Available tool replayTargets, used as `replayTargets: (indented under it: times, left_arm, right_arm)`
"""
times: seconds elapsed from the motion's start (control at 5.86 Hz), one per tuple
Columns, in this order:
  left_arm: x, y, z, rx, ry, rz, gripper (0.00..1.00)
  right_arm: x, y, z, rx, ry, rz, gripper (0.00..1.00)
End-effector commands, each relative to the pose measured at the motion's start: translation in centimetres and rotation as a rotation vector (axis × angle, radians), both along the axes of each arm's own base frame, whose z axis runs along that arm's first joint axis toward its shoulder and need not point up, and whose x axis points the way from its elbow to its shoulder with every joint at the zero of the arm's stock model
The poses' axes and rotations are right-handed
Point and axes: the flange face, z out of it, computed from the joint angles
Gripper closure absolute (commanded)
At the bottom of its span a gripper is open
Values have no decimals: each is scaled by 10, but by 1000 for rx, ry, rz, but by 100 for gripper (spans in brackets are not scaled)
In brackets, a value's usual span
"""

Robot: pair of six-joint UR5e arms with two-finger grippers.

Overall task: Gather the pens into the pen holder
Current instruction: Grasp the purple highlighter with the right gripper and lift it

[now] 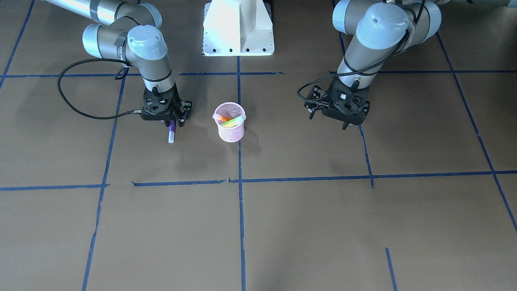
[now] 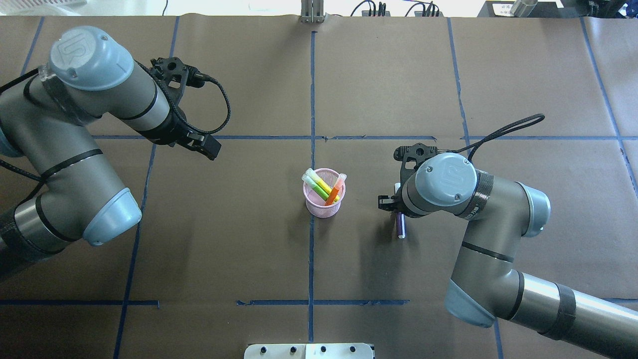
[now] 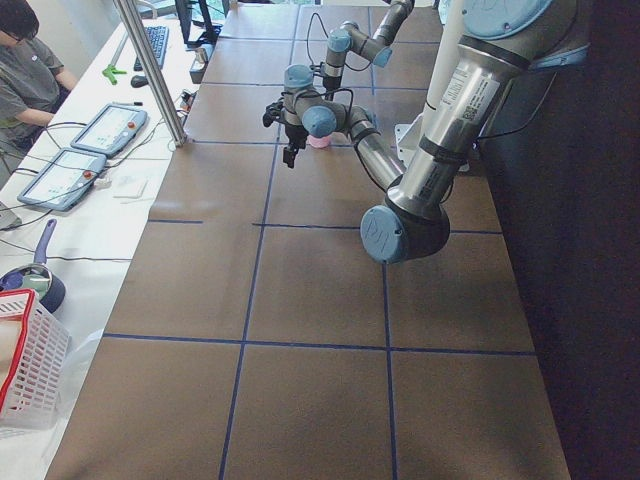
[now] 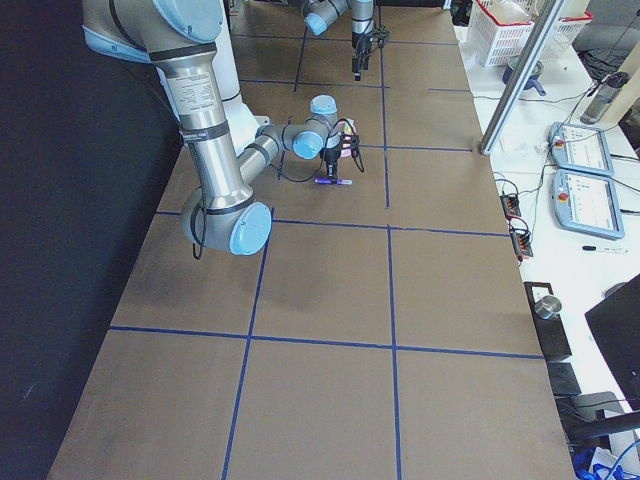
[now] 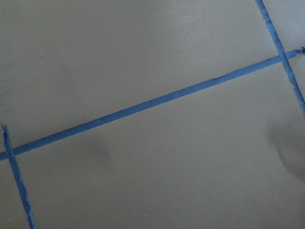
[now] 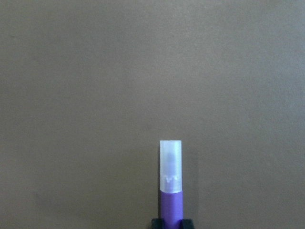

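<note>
The pink mesh pen holder [image 1: 229, 128] stands at the table's middle and also shows in the overhead view [image 2: 323, 205]. An orange pen [image 2: 335, 192] and a green pen [image 2: 320, 185] lean inside it, cap ends up. My right gripper [image 1: 174, 123] is shut on the purple pen [image 1: 171, 131], which lies level, low over the table beside the holder; its pale cap [image 6: 170, 164] points away from the fingers. I cannot tell whether it touches the table. My left gripper [image 1: 328, 122] is open and empty, on the holder's other side, well apart from it.
Brown paper with blue tape lines [image 1: 240, 202] covers the table. The robot's white base [image 1: 238, 28] stands behind the holder. Tablets and cables lie on a side bench [image 4: 585, 170], and a white basket [image 3: 25, 360] sits past the table's end.
</note>
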Motion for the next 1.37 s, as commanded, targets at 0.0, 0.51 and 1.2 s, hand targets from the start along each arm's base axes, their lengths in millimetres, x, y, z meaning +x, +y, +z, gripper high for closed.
replayTargets:
  times: [0.0,0.51,1.2]
  left_arm:
    - [0,0,0,-3,0,-2,0]
    - [2,1,1,-15,1,-9,0]
    - [9,0,14,-34,-20,-3,0]
  right_arm:
    - [0,1,7,-4,12,-1,90]
    - [22,-5,-23,22,-45,21,100]
    - [103,-13,-120,253,-163,264,100]
